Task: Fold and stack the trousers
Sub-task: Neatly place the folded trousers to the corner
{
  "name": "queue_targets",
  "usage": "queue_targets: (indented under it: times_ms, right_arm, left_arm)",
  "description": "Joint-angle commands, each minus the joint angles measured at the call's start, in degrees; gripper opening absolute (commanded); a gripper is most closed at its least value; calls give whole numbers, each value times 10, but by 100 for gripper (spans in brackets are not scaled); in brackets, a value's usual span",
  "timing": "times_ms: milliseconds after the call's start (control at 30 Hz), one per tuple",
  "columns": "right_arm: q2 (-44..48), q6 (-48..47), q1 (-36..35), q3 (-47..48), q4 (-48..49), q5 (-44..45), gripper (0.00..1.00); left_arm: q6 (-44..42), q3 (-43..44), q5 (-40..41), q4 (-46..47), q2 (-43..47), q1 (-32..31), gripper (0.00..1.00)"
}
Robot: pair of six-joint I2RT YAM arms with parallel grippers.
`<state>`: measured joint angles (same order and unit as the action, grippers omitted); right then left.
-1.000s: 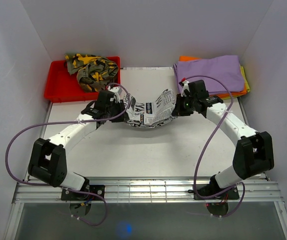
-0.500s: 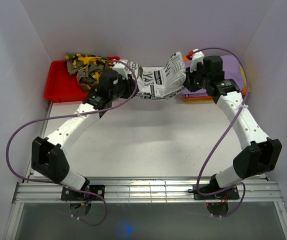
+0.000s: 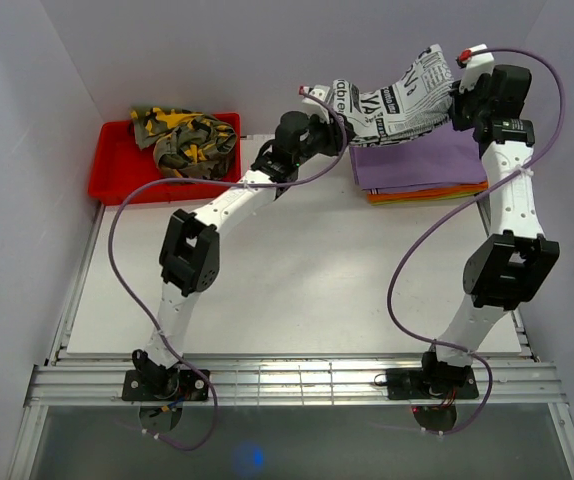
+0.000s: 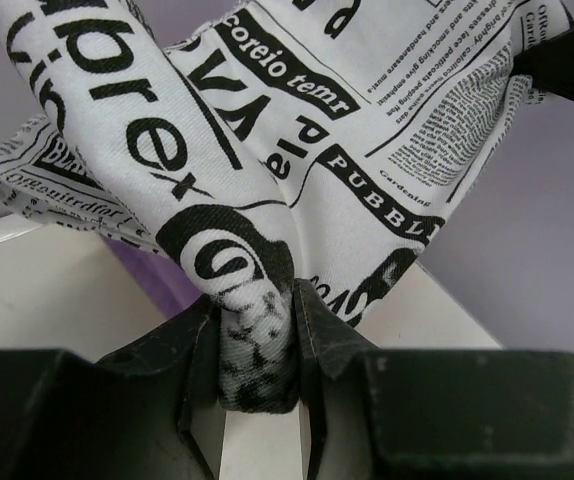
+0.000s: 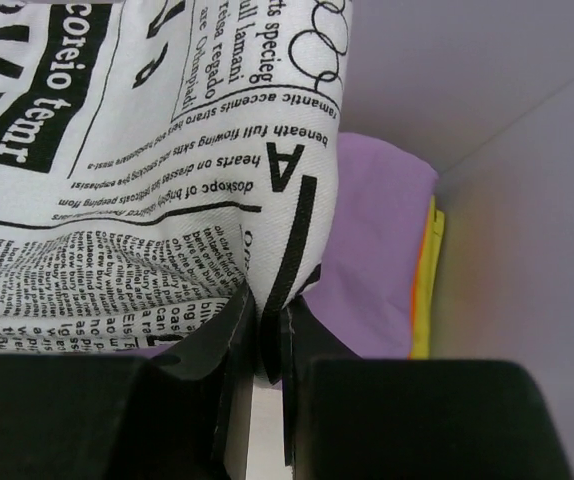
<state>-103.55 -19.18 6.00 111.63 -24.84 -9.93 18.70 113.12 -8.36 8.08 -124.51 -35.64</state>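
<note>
Top external: newsprint trousers (image 3: pixel 392 98), folded, hang in the air between left gripper (image 3: pixel 319 102) and right gripper (image 3: pixel 455 95), over the purple-topped stack (image 3: pixel 417 165). Each claw is pinched shut on a cloth edge. Recommended: lower both ends level, square to the stack, release together. Wrist views alone show the pinches close up. Only the top view shows the red bin (image 3: pixel 117 170) of camouflage trousers (image 3: pixel 182 135).

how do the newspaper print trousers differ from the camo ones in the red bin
The newsprint trousers are white with black print; the camouflage trousers are green, brown and yellow. The newsprint trousers hang in the air, pinched by the left gripper and right gripper; the camouflage trousers lie crumpled in the red bin. Both are patterned cloth.
</note>
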Motion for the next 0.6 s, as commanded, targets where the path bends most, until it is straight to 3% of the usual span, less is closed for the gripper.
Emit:
queue_targets:
  times_ms: [0, 100, 133, 167, 300, 467, 567]
  right_arm:
    - [-13, -59, 58, 17, 128, 52, 8]
    - [-10, -85, 79, -14, 190, 46, 8]
    - [30, -89, 79, -112, 237, 47, 8]
    - [40, -95, 78, -140, 274, 47, 8]
    - [26, -108, 79, -164, 286, 125, 8]
    - [33, -147, 79, -272, 389, 189, 8]
    - [12, -142, 84, -282, 433, 226, 8]
  left_arm:
    - [19, 84, -7, 94, -55, 7, 0]
    - [35, 153, -10, 142, -145, 7, 0]
    - [29, 164, -7, 157, -179, 2, 0]
    - [21, 170, -10, 193, -192, -1, 0]
    - [6, 200, -21, 241, -250, -7, 0]
    - [-23, 207, -17, 279, -294, -7, 0]
    - [-37, 224, -20, 287, -314, -7, 0]
